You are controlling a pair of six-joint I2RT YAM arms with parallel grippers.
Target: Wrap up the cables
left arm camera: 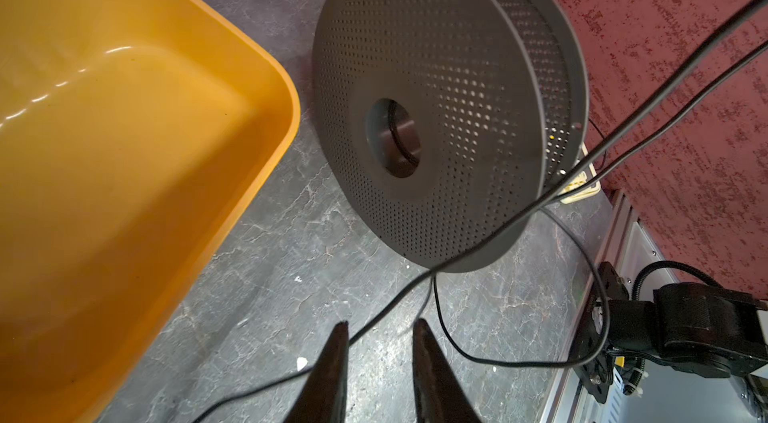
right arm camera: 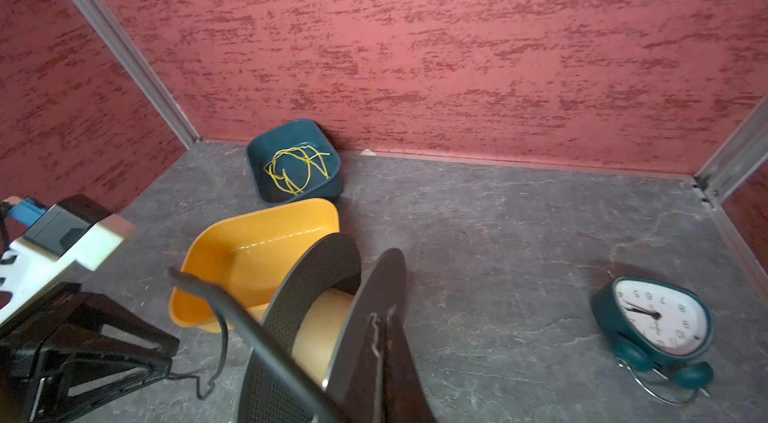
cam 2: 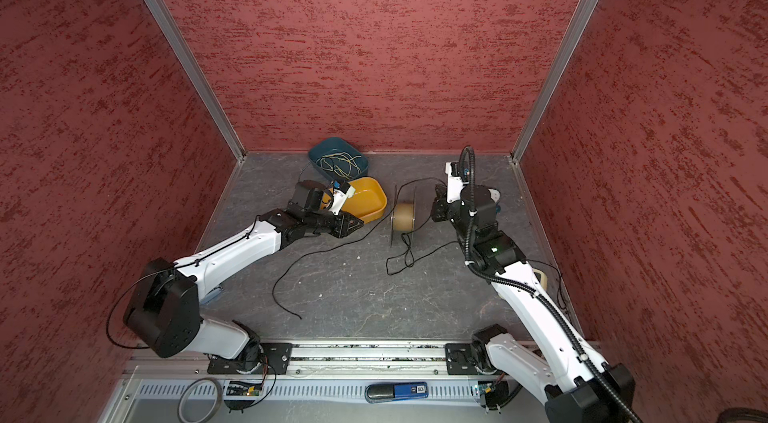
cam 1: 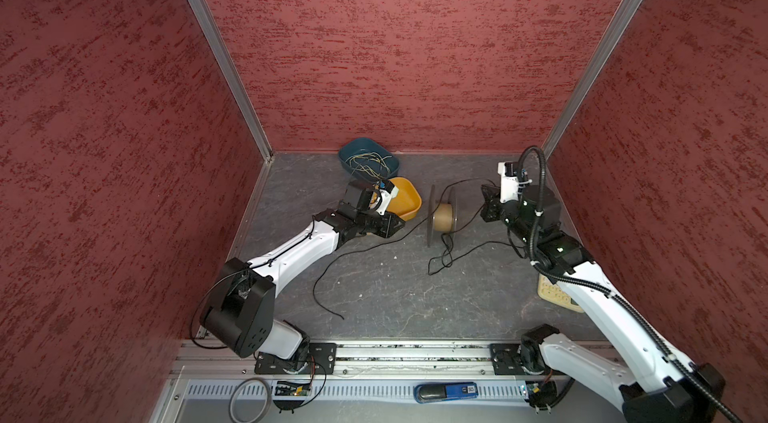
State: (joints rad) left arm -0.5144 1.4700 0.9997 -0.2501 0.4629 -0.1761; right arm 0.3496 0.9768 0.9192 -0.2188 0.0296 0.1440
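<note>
In both top views: cable (cam 1: 446,252) (cam 2: 407,252) loose on the grey desk (cam 1: 395,296), crossing itself in a small loop just in front of the upright spool (cam 1: 442,217). One long tail curving off toward the near edge, another strand arching over the spool to the right fingers (cam 1: 488,202). Left fingers (cam 1: 397,226) well above the desk, just beside the yellow tray (cam 1: 409,200) and near the tail. Blue tray (cam 1: 347,148) against the back wall, holding thin yellow-green wire (cam 1: 370,163).

In the left wrist view: fingertips (left arm camera: 338,358) parted with a clear gap, clamping nothing. Cable slanting under one tip, then on past the perforated spool flange (left arm camera: 415,67). Two strands lifted off the desk, rising toward the right arm. Yellow tray (left arm camera: 124,150) alongside the spool.

In the right wrist view: right fingers pressed together, seam closed, clear of the spool rim, pinching the cable, with a blurred strand passing close to the lens. Brown spool core (right arm camera: 324,333) bare. Teal alarm clock (right arm camera: 660,317) on the desk, well apart from the spool.
</note>
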